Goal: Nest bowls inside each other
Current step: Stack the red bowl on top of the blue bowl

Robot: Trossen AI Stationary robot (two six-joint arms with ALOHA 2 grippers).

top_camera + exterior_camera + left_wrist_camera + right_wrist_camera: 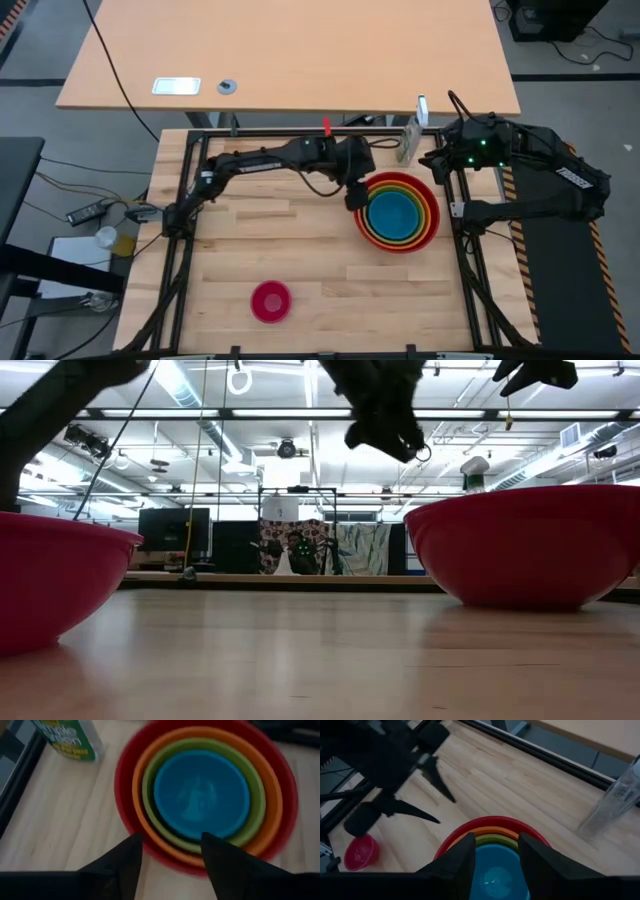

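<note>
Presently, item: your left gripper (358, 197), jaws apart and empty, at nine o'clock of the four-bowl stack (398, 211); pink bowl (270, 301) loose at seven o'clock; risk: clipping the stack's rim.

Green-labelled container (70, 739) cut off by edge, label blurred; clear bottle (615, 805) cropped

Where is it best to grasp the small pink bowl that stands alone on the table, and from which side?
Probably at its rim, from straight above: the pink bowl stands upright, mouth up, with bare table around it. One finger inside the wall and one outside should pinch the thin edge. The left end effector is open and empty.
</note>
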